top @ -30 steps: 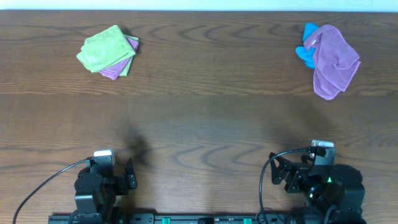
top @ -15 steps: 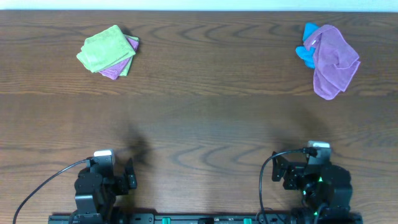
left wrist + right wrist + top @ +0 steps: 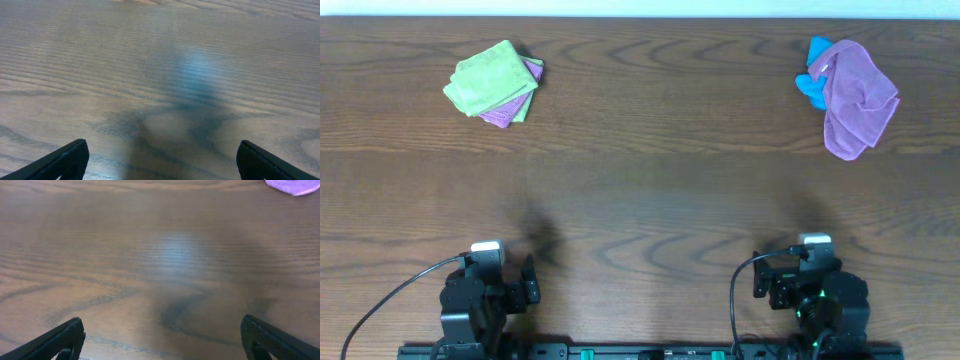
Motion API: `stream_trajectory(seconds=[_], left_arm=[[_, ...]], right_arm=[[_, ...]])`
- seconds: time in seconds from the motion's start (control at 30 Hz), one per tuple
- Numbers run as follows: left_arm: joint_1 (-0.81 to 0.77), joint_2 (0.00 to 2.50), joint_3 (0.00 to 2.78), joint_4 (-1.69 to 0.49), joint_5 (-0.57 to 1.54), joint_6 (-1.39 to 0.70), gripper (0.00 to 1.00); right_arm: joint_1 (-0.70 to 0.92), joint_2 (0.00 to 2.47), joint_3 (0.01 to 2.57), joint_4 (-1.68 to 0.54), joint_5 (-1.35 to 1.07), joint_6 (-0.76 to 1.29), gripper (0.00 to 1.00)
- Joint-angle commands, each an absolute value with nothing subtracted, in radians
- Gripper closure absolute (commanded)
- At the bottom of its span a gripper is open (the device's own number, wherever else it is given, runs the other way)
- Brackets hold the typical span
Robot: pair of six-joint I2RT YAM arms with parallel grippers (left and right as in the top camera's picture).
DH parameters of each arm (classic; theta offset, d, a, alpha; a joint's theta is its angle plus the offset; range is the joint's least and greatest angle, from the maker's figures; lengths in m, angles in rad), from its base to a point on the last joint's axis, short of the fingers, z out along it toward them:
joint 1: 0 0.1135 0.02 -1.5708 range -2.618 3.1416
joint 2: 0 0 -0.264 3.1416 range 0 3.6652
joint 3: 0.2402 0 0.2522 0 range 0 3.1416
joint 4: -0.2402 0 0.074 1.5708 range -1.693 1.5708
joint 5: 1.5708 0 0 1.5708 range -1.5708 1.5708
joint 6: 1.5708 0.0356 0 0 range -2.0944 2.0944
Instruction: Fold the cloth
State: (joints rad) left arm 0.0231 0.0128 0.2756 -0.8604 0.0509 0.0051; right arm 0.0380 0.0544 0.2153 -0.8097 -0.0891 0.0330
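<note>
The lime-green cloth (image 3: 485, 80) lies folded at the far left of the table, on top of a folded purple cloth (image 3: 512, 106). Both arms sit at the near edge, far from it. My left gripper (image 3: 496, 274) is open over bare wood, its dark fingertips (image 3: 65, 160) wide apart in the left wrist view, where the gripper (image 3: 161, 161) holds nothing. My right gripper (image 3: 800, 279) is open too, and in its wrist view the gripper (image 3: 162, 339) stands above bare table. The cloth shows in neither wrist view.
A crumpled purple cloth (image 3: 860, 95) lies at the far right, partly over a small bright blue cloth (image 3: 813, 78). Its edge shows at the top right of the right wrist view as a purple cloth (image 3: 295, 186). The dark wooden table (image 3: 650, 190) spans the whole view.
The right arm has shifted a little to the left and back toward the near edge. The left arm and all cloths have stayed where they were.
</note>
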Motion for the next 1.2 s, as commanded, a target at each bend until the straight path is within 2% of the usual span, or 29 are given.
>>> stream_trajectory(seconds=[0.0,1.17], left_arm=[[0.018,0.004,0.245,-0.904,0.025,0.023,0.05],[0.018,0.004,0.245,-0.904,0.026,0.023,0.05]], right_arm=[[0.029,0.029,0.187,-0.807,-0.079,0.001,0.01],[0.029,0.012,0.178,-0.804,-0.067,-0.031,0.01]])
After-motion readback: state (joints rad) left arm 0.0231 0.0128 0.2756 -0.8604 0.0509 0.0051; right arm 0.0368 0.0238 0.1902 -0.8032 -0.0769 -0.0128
